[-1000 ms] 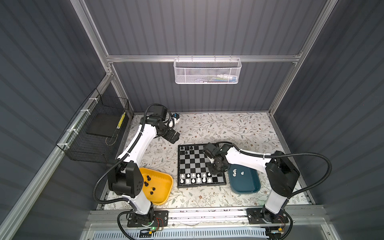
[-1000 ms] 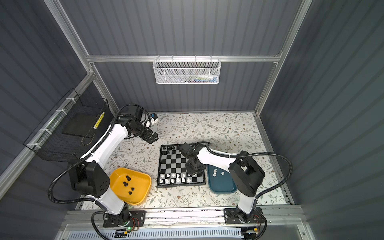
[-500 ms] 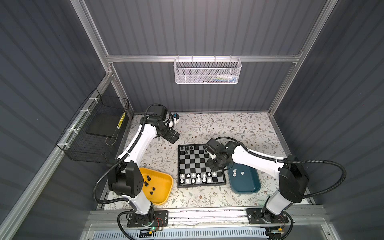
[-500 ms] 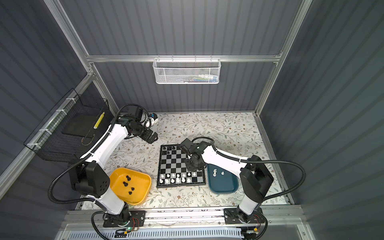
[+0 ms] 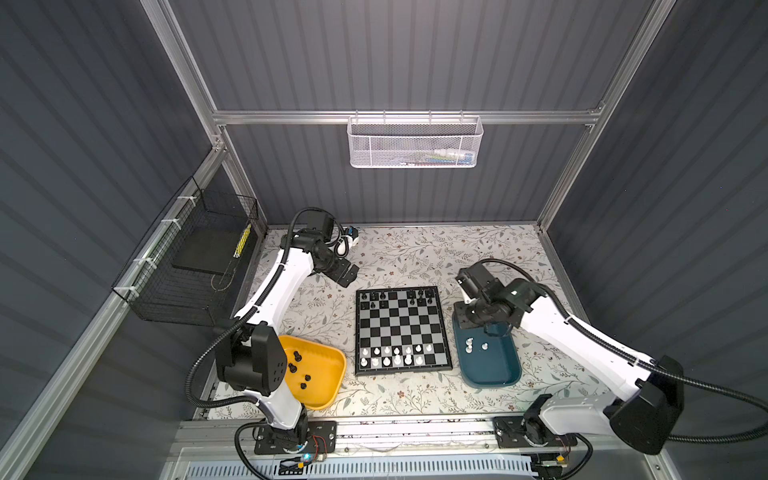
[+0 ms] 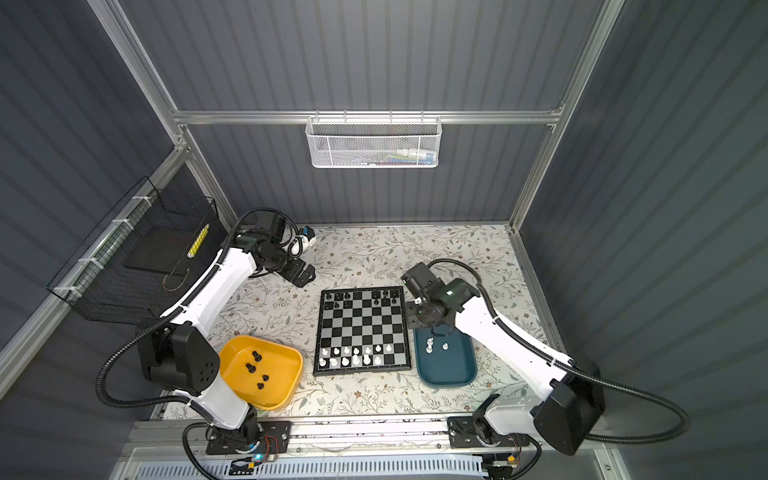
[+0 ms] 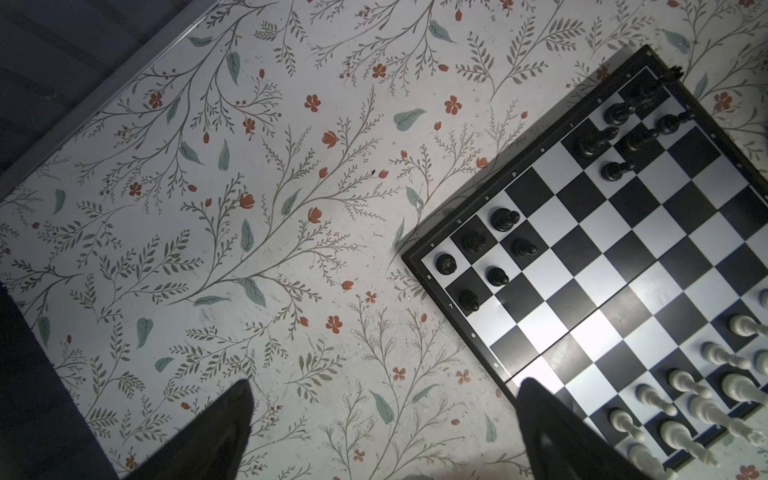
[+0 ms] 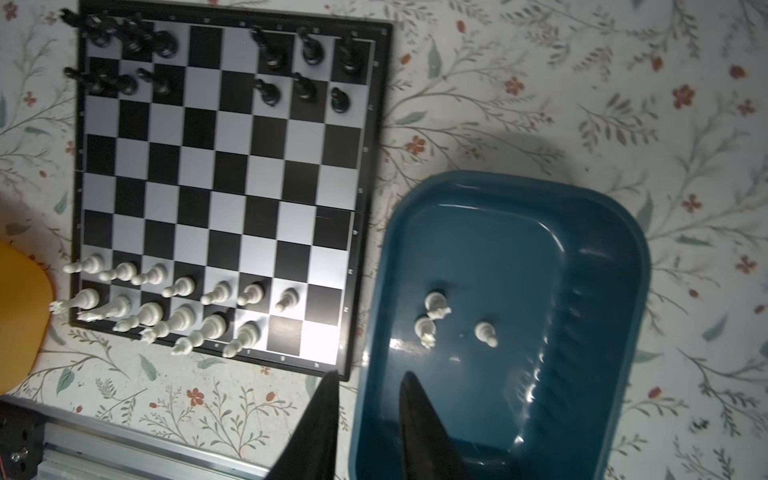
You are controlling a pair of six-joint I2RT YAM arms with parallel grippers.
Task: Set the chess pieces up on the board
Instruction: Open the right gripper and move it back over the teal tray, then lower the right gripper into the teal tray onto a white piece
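Since a second earlier, the right pincer had swung off the board, where it had hung by the white pieces. In both top views it stood over the far end of the teal tray. Its jaws were parted by a narrow gap and held nothing. How far above the tray the fingertips hung could not be told, though they appeared clear of it. The left pincer had not moved. It hovered over bare counter just beyond the board's far left corner, jaws spread wide and empty.

The board lay flat at mid-counter, with the yellow tray on its left and the teal tray on its right. Black pieces filled the three outer squares at each end of the two far rows, twelve in all. The four middle squares of those rows were bare. White pieces stood in the two near rows, seven in the forward row and six in the rear, and the rightmost squares were unfilled. Three more white pieces sat in the teal tray, close together. Four black ones sat in the yellow tray, spaced apart.
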